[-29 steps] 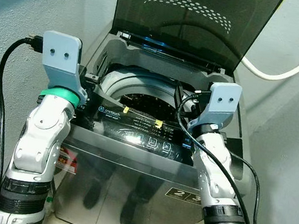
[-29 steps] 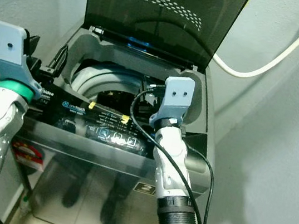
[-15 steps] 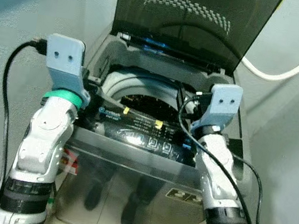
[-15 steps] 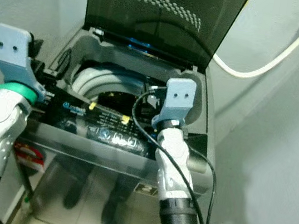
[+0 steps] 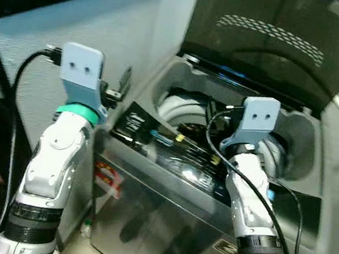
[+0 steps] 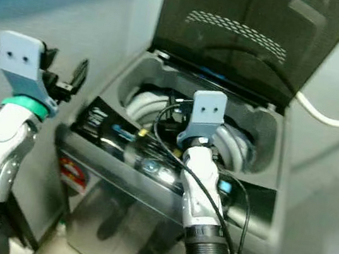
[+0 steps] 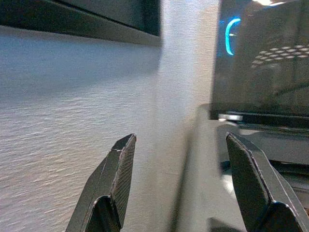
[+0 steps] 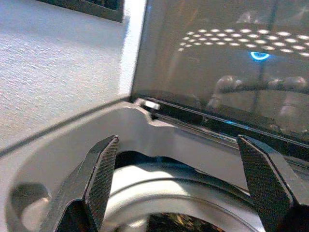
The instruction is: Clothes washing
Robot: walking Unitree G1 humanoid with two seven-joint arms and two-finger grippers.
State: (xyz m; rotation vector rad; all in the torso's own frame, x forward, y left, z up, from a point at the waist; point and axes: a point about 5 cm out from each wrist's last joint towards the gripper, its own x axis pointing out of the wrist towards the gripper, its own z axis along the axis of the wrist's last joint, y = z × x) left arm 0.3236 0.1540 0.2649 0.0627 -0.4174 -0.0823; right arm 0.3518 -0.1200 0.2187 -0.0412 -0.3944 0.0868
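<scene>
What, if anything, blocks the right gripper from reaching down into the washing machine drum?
Nothing visible does. The dark tinted lid stands raised, the grey top-loading washing machine's round drum opening lies uncovered, and the right gripper hangs open just above it.

Glossy steel-fronted washing machine (image 5: 161, 228), dark smoked-glass lid (image 5: 265, 39), rough matt plaster wall (image 7: 63, 106).

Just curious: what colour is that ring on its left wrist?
Green band, clearest in the left eye view.
</scene>
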